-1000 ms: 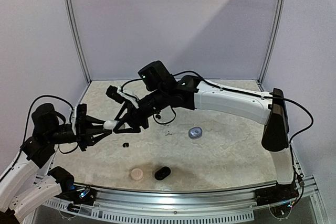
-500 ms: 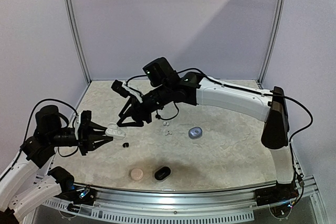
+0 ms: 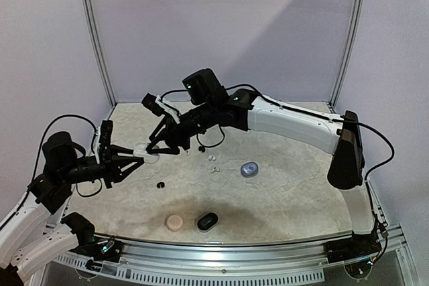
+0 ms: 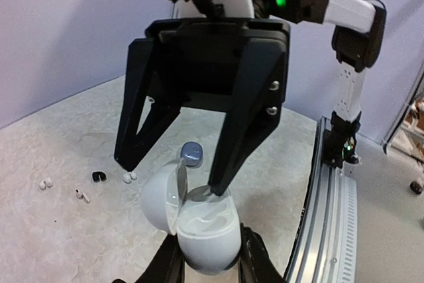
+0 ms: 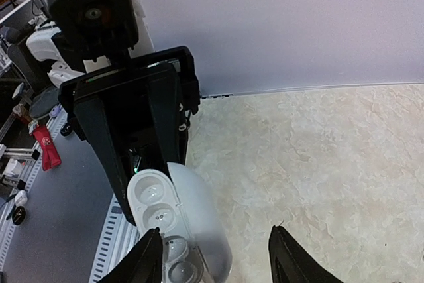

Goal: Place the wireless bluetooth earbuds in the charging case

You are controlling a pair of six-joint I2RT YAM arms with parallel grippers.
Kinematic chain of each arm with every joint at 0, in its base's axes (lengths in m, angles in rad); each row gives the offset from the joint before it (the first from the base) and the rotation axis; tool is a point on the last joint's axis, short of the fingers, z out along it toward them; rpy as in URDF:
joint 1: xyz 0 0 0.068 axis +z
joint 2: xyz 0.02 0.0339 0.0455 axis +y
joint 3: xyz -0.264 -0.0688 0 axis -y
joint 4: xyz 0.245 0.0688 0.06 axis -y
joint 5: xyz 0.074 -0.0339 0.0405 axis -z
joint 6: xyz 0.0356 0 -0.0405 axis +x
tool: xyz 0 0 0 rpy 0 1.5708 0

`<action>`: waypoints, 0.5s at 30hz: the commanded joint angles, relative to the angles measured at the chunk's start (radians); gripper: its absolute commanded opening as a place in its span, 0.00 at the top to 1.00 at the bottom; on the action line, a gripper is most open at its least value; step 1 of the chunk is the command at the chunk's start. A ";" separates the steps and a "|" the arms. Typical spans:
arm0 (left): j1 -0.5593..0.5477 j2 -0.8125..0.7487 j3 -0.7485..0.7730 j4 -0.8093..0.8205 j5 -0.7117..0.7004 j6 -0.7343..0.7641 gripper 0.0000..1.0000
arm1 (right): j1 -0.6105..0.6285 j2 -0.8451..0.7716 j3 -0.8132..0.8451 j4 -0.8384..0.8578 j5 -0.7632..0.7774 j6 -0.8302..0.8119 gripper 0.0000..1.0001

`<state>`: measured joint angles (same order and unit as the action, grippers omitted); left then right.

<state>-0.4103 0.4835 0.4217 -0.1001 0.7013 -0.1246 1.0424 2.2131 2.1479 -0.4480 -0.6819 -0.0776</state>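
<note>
My left gripper point(image 3: 139, 159) is shut on the base of a white charging case point(image 4: 207, 230), held above the table at the left with its lid point(image 4: 158, 193) swung open. The case's wells point(image 5: 151, 205) look empty. My right gripper point(image 3: 159, 149) hangs open over the case and straddles the lid point(image 5: 199, 220). One of its fingertips point(image 4: 217, 189) rests at the far rim of the base, the other point(image 4: 126, 162) stands clear to the left. Loose earbuds lie on the table: white ones point(image 4: 129, 177) point(image 3: 214, 160) and a black one point(image 3: 160, 183).
A blue-grey round case point(image 3: 249, 169) sits mid-table. A beige case point(image 3: 175, 222) and a black case point(image 3: 207, 220) lie near the front edge. More white buds point(image 4: 45, 182) point(image 4: 83, 195) and a black one point(image 4: 98, 175) lie left. A metal rail point(image 4: 331, 217) borders the table.
My left gripper dipped with the opened case, then rose again. My right gripper pulled back, then came down over the case again.
</note>
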 commanded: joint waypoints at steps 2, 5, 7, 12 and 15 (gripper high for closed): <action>0.035 0.014 -0.021 0.046 -0.094 -0.202 1.00 | -0.043 0.006 0.031 0.105 -0.065 0.068 0.40; 0.049 0.017 -0.025 0.045 -0.128 -0.253 1.00 | -0.072 0.000 0.030 0.196 -0.070 0.139 0.36; 0.061 0.015 -0.026 0.039 -0.164 -0.277 1.00 | -0.096 0.008 0.028 0.252 -0.017 0.197 0.35; 0.091 0.004 -0.031 0.017 -0.314 -0.315 1.00 | -0.139 0.084 0.040 0.284 0.344 0.333 0.35; 0.100 0.000 -0.042 0.009 -0.376 -0.306 1.00 | -0.149 0.163 0.097 0.267 0.522 0.361 0.36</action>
<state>-0.3321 0.4931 0.4080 -0.0818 0.4519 -0.4053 0.9115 2.2608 2.1918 -0.1905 -0.4572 0.1879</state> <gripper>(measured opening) 0.248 0.643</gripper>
